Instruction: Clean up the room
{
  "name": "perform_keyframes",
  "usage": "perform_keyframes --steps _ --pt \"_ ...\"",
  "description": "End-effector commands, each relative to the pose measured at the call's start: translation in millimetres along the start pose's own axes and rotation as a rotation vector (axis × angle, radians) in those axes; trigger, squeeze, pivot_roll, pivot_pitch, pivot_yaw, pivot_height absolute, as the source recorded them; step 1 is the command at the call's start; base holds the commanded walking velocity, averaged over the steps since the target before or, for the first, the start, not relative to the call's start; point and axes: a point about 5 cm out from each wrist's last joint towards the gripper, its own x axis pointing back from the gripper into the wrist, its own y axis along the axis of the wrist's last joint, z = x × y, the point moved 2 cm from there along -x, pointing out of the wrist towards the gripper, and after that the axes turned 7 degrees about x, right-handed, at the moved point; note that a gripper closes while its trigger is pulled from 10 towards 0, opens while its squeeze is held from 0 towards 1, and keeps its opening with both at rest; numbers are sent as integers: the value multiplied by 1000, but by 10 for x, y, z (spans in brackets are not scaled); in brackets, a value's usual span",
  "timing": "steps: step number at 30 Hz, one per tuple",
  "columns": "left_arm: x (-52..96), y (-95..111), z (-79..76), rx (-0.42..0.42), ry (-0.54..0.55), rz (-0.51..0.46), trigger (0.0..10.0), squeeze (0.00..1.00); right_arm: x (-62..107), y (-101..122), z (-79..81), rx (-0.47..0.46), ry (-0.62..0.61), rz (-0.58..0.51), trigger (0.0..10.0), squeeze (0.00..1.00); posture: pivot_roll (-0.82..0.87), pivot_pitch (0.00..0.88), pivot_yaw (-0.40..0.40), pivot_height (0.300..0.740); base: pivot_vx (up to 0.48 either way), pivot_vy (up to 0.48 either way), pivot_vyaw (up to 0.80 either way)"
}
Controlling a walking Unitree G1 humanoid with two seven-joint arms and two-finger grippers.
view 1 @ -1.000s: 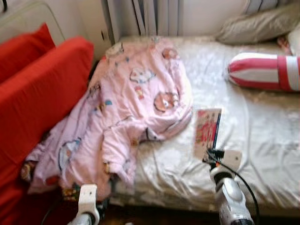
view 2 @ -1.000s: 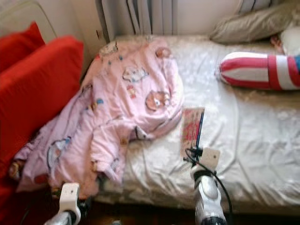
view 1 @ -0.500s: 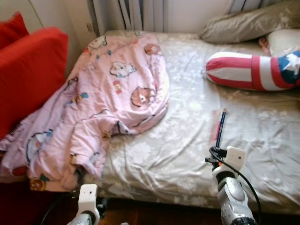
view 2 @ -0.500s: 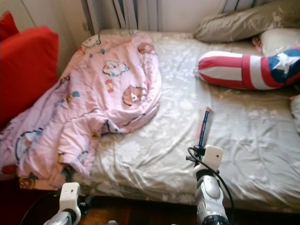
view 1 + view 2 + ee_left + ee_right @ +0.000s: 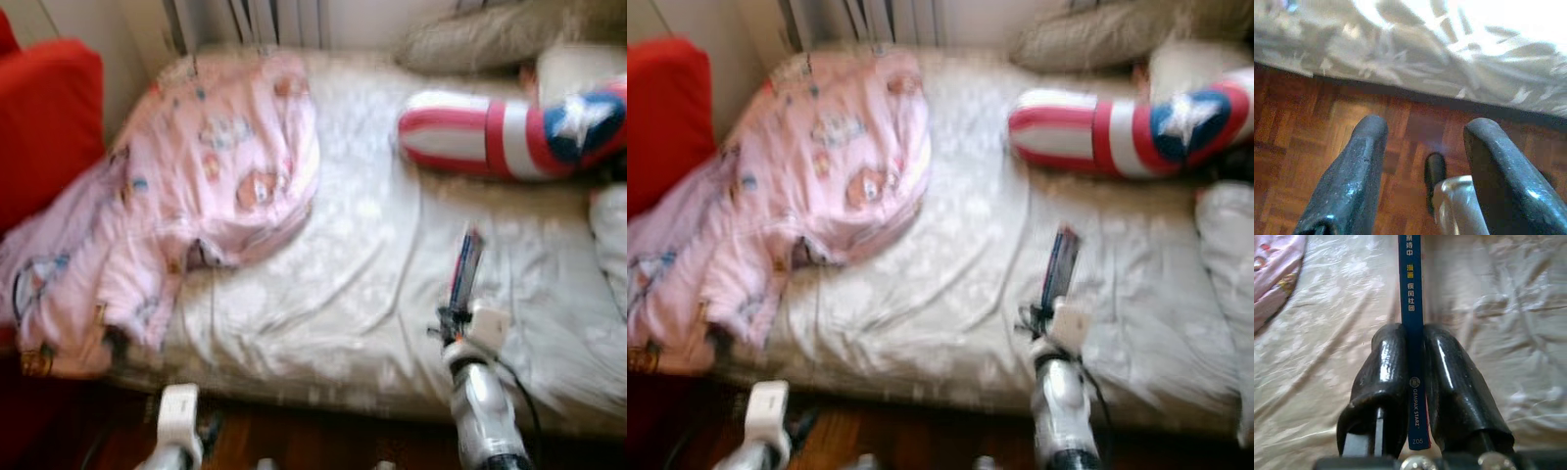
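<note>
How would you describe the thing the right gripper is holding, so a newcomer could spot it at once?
Start at the bed with its pale floral sheet; above its near edge the right gripper pinches a thin book. Held upright and edge-on, its blue spine with printed characters sets it apart from the soft pink quilt and striped pillow.

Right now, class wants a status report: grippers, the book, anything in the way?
Right gripper shut on book, held spine-up over the bed. Left gripper open, idle above floor. Pink quilt heaped to the left, apart from the book.
</note>
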Motion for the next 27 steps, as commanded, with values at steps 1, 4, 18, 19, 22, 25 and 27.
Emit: perform_keyframes --steps 1,4,18,19,22,25,27 --pt "30 -141 -39 7 -8 43 10000 0 -5 45 -56 14 -15 -25 10000 0 26 164 24 740 0 -345 0" --pt "29 -137 -41 6 -9 42 10000 0 -6 46 -62 13 -17 -25 10000 0 27 170 23 740 0 -345 0" --pt "39 -173 -34 13 4 51 10000 0 9 42 -99 0 -36 -35 10000 0 27 182 22 740 0 -245 0" --pt "39 -167 -36 19 3 45 10000 0 8 47 -95 1 -35 -39 10000 0 30 179 22 740 0 0 0" --pt "39 -164 -40 39 1 39 10000 0 7 53 -86 1 -32 -42 10000 0 30 178 22 740 0 0 0" --pt "40 -172 -42 34 -2 45 10000 0 9 47 -83 4 -31 -41 10000 0 28 168 22 740 0 0 0" --pt "41 -177 -42 35 -3 49 10000 0 9 51 -73 4 -27 -44 10000 0 26 159 22 740 0 0 0"
